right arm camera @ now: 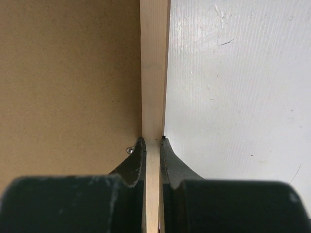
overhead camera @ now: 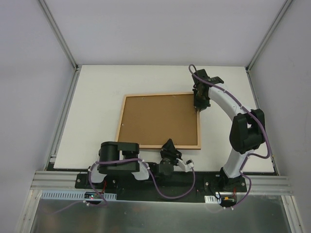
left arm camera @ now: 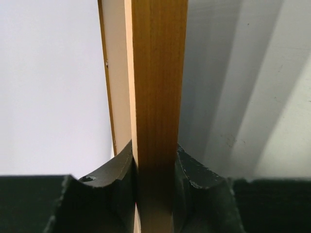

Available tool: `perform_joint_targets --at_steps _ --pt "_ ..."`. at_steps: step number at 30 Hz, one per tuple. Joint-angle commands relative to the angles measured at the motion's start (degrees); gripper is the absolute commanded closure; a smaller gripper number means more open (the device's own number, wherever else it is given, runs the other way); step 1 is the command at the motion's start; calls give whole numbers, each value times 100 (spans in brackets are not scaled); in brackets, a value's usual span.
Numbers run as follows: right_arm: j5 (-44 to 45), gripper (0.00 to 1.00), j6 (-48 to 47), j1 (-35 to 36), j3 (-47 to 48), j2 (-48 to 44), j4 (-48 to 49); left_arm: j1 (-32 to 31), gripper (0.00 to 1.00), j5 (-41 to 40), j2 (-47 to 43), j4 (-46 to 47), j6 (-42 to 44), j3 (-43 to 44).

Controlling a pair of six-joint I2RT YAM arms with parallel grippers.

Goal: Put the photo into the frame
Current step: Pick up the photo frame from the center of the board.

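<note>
Frame (overhead camera: 121,118): held above bench (overhead camera: 97,107) centre, backing board (overhead camera: 160,119) uppermost. Left hand (overhead camera: 169,142) clamped on its 6 o'clock rail, right hand (overhead camera: 199,108) on the 3 o'clock rail. You should let go with the right hand next and keep hold with the left. Photo unseen.

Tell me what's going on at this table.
Two robot arms are holding a wooden picture frame that is raised off the white table with its brown backing board facing up. The left gripper has its fingers shut on the near rail. The right gripper is shut on the right rail, near the far corner. No photo is visible, so whether it is already inside cannot be told.
</note>
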Motion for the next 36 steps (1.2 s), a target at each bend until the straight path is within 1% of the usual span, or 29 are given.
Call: perform_joint_targets --at_steps 1,4,5,6,8,9,10,12,13,15,17,18,19,20,21,22,23,26,29,32,36 --pt "26 99 -32 27 93 -419 -168 39 100 -179 -111 949 169 34" --pt "-18 98 -41 19 58 -506 -141 48 100 -284 -137 1398 608 95" --pt "-61 90 -58 10 49 -576 -141 39 100 -320 -190 1469 749 130" --pt "-79 79 -93 10 66 -690 -115 39 100 -372 -269 1417 811 191" --pt "-62 52 -120 -25 101 -954 -123 65 100 -469 -488 1120 838 358" --pt "-88 43 -138 -43 145 -1164 -123 74 100 -469 -637 892 760 437" --pt "-158 35 -146 -104 189 -1323 -106 83 100 -469 -804 620 637 516" --pt "-167 27 -155 -192 251 -1657 -106 109 100 -461 -1129 -135 321 727" --pt "-159 25 -155 -244 286 -1841 -88 136 100 -452 -1270 -487 181 823" --pt "-80 23 -129 -323 339 -2192 -88 188 100 -469 -1551 -1190 -109 1113" --pt "26 22 -77 -438 357 -2535 -71 276 100 -400 -1806 -2373 -591 1586" --pt "61 21 -50 -543 348 -2711 -45 337 100 -286 -1929 -3224 -925 1833" --pt "122 21 -15 -622 339 -2869 -27 399 100 -128 -2079 -4172 -1433 2201" --pt "210 20 29 -684 330 -3028 -1 513 100 30 -2202 -4973 -1943 2657" --pt "306 20 55 -763 295 -3195 26 662 100 310 -2342 -5999 -2374 3062" --pt "368 19 82 -824 234 -3327 113 794 100 626 -2448 -6732 -2857 3466" --pt "404 19 108 -912 155 -3485 192 952 100 856 -2554 -7166 -3236 3774" --pt "352 18 196 -1158 -65 -3837 360 1382 100 1453 -2756 -8011 -3949 4601" --pt "272 19 249 -1282 -214 -3969 448 1760 100 2077 -2774 -8829 -4503 5523" --pt "185 19 293 -1335 -302 -4022 483 2007 100 2333 -2748 -9208 -4821 6158" --pt "106 18 328 -1352 -390 -4014 527 2411 100 2825 -2932 -9227 -5268 6571"
